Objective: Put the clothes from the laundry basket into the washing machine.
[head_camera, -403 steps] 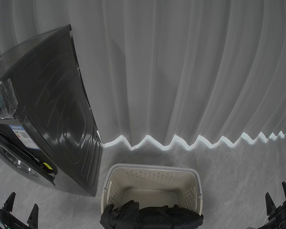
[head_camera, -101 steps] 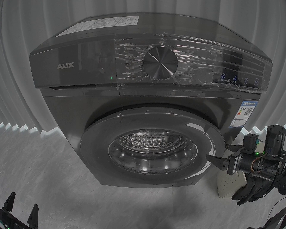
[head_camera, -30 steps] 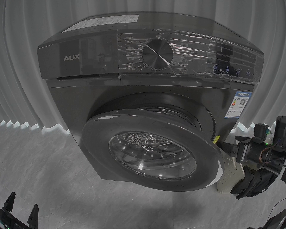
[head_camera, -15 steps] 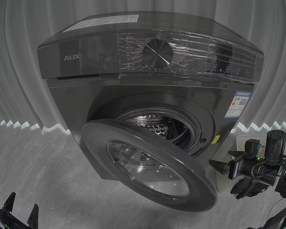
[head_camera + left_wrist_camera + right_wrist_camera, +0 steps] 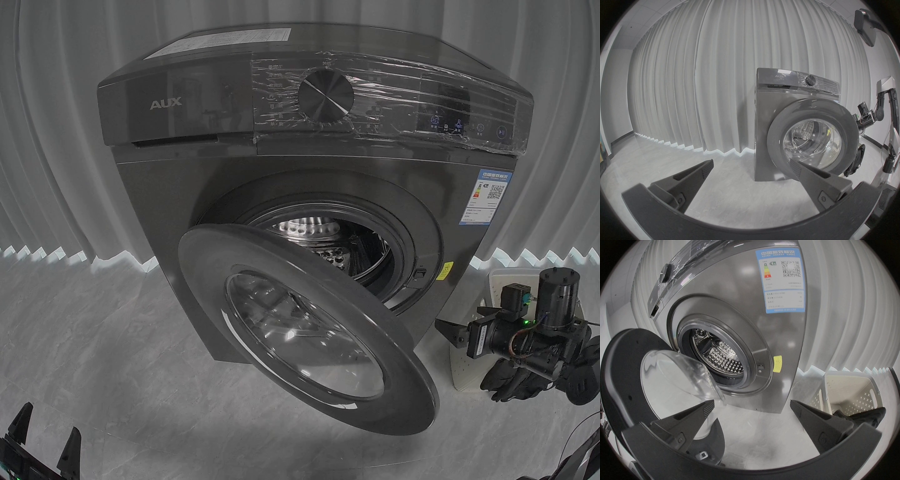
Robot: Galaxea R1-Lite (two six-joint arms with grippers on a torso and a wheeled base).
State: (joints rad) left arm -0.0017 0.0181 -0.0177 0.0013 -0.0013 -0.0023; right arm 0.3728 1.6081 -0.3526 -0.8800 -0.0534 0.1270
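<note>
The grey washing machine [image 5: 312, 169] stands ahead with its round door [image 5: 300, 331] swung open toward me, baring the steel drum [image 5: 319, 240]. My right gripper [image 5: 465, 320] hangs open and holding nothing, to the right of the door's free edge and apart from it. Just behind it is the white laundry basket [image 5: 465, 369], with dark clothes [image 5: 519, 382] draped over its rim. The right wrist view has the drum [image 5: 715, 355], the door [image 5: 625, 380], the basket [image 5: 850, 390] and the clothes [image 5: 865, 416]. My left gripper [image 5: 44, 431] rests open, low at the near left.
White pleated curtains [image 5: 50, 156] run behind and to both sides of the machine. Grey marble floor [image 5: 94, 350] lies bare on the left. The open door juts out over the floor in front of the machine [image 5: 775, 125].
The door has stayed about as far open over the last second. My right gripper has stayed open to the right of its edge. The head view has shifted slightly.
</note>
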